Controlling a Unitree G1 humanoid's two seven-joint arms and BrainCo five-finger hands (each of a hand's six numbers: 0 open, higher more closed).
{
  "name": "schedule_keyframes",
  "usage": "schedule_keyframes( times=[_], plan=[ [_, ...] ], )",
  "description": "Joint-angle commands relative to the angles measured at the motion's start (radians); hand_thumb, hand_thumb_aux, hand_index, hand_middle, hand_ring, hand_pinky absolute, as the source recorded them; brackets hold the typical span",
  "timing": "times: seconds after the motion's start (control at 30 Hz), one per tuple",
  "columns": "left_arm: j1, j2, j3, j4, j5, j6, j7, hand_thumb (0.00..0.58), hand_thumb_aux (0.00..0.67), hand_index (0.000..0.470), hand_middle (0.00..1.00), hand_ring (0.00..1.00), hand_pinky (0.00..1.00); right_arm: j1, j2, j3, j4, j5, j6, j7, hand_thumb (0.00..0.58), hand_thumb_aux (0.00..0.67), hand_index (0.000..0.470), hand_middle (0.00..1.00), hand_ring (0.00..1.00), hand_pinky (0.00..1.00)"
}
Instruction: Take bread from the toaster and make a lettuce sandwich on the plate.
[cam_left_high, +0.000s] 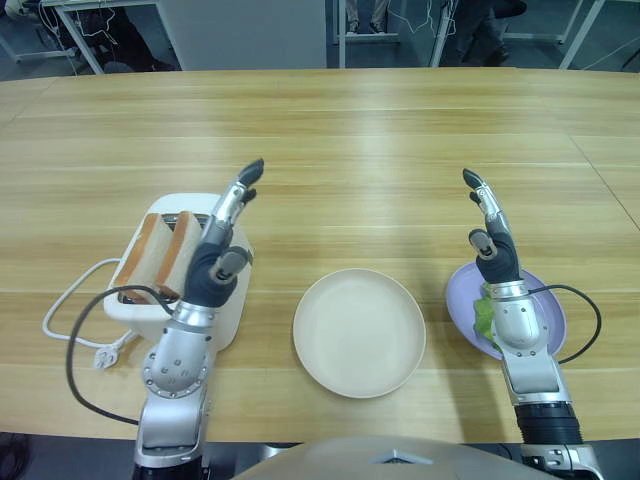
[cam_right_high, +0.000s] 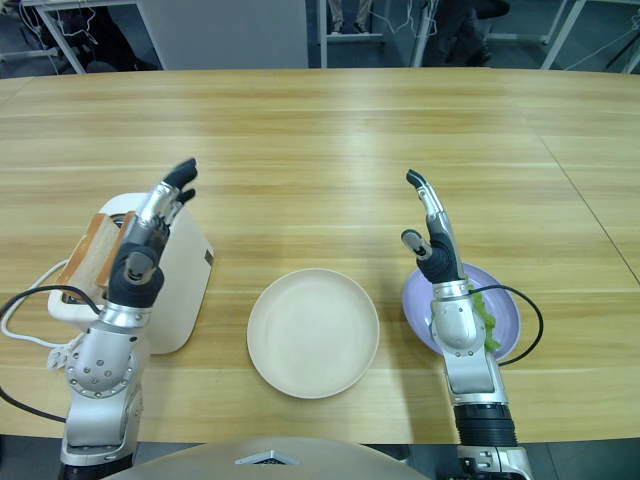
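Left hand (cam_left_high: 212, 268) and right hand (cam_left_high: 494, 255) are released, empty; bread (cam_left_high: 152, 250) left of the left fingers (cam_left_high: 232, 205) should be lifted straight upward.

Both head eyes look forward and down at one table (cam_left_high: 400, 130) (slightly offset sideways).

The left hand (cam_left_high: 222, 245) and its forearm stand right in front of the toaster (cam_right_high: 185, 285), covering the slots' near end and part of the bread (cam_left_high: 152, 248) slices. On the other side, the right hand (cam_left_high: 492, 240) and its wrist lie across the purple plate (cam_left_high: 552, 305). The lettuce (cam_left_high: 484, 318) peeks out as a green sliver, its full shape hidden. In the right eye view, the white power cord (cam_right_high: 12, 322) runs off the left edge, and the table (cam_left_high: 350, 150) is cut off at both sides.
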Motion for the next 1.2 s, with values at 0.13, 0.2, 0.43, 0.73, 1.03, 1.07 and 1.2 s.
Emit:
schedule_keyframes(
  times=[0.13, 0.2, 0.43, 0.73, 1.03, 1.07, 1.2],
  plan=[
    [0.047, 0.006, -0.043, 0.055, 0.132, -0.01, 0.021, 0.0, 0.0, 0.0, 0.0, 0.0, 0.0, 0.071, 0.009, -0.035, -0.035, -0.044, -0.02, -0.05, 0.0, 0.0, 0.0, 0.0, 0.0, 0.0],
    [0.063, 0.001, -0.057, 0.065, 0.172, -0.018, 0.038, 0.0, 0.0, 0.0, 0.0, 0.0, 0.0, 0.101, 0.012, -0.039, -0.038, -0.066, -0.023, -0.07, 0.0, 0.0, 0.0, 0.0, 0.0, 0.0],
    [0.107, -0.001, -0.05, 0.067, 0.212, -0.066, 0.079, 0.0, 0.0, 0.0, 0.0, 0.0, 0.0, 0.215, 0.008, -0.028, -0.037, -0.128, -0.046, -0.107, 0.0, 0.0, 0.0, 0.0, 0.0, 0.0],
    [-0.049, 0.085, 0.416, -0.331, 0.171, 0.086, 0.126, 0.0, 0.0, 0.0, 0.0, 0.0, 0.0, 0.172, -0.011, -0.099, -0.051, -0.108, -0.001, -0.122, 0.0, 0.0, 0.0, 0.0, 0.0, 0.0],
    [-0.022, 0.277, 0.556, -0.108, 0.505, 0.27, 0.057, 0.0, 0.0, 0.0, 0.0, 0.0, 0.0, 0.175, 0.0, -0.104, -0.056, -0.134, 0.011, -0.148, 0.0, 0.0, 0.0, 0.0, 0.0, 0.0],
    [-0.005, 0.29, 0.549, -0.068, 0.543, 0.283, 0.055, 0.0, 0.0, 0.0, 0.0, 0.0, 0.0, 0.174, -0.003, -0.106, -0.053, -0.135, 0.012, -0.148, 0.0, 0.0, 0.0, 0.0, 0.0, 0.0],
    [0.038, 0.323, 0.492, 0.068, 0.662, 0.348, 0.038, 0.0, 0.0, 0.0, 0.0, 0.0, 0.0, 0.175, -0.016, -0.12, -0.05, -0.134, 0.017, -0.149, 0.0, 0.0, 0.0, 0.0, 0.0, 0.0]
  ],
)
